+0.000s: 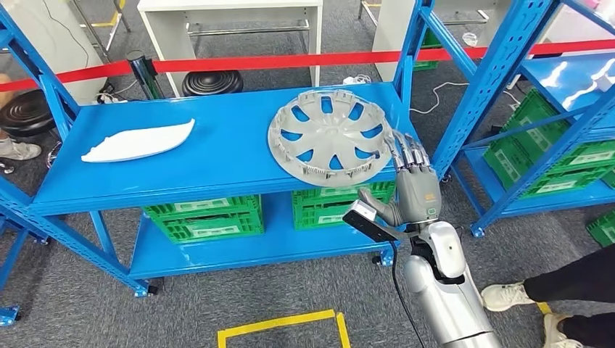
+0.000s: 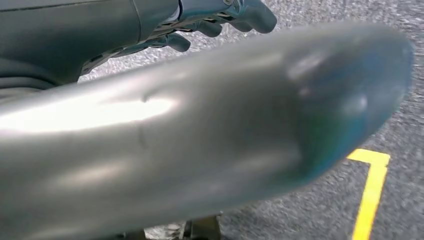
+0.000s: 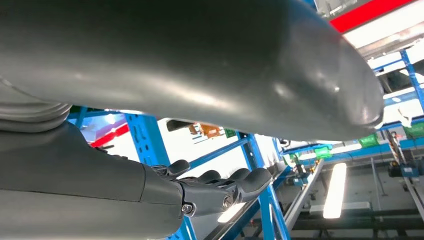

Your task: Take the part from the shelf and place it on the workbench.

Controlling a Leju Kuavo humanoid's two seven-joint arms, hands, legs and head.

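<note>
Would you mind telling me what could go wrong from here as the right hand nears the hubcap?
The hubcap overhangs the shelf front, and the right hand is at its rim with fingers extended; a push might tip it off. The blue upright stands close by, so the arm could clip it on the lift.

Grey speckled carpet (image 1: 72, 304) covers the floor, marked with a yellow tape outline (image 1: 284, 325) in front of a blue steel rack (image 1: 217, 156) that keeps green plastic crates (image 1: 204, 216) on its lower shelf. A second blue rack (image 1: 558, 123) with more green crates stands to the right, and a red barrier band (image 1: 290, 61) runs across behind both, in front of a white table (image 1: 230, 22), a black post (image 1: 145, 72) and a black round stool (image 1: 212, 83). A person's dark trouser leg and white shoes (image 1: 508, 296) show at the lower right corner.
</note>
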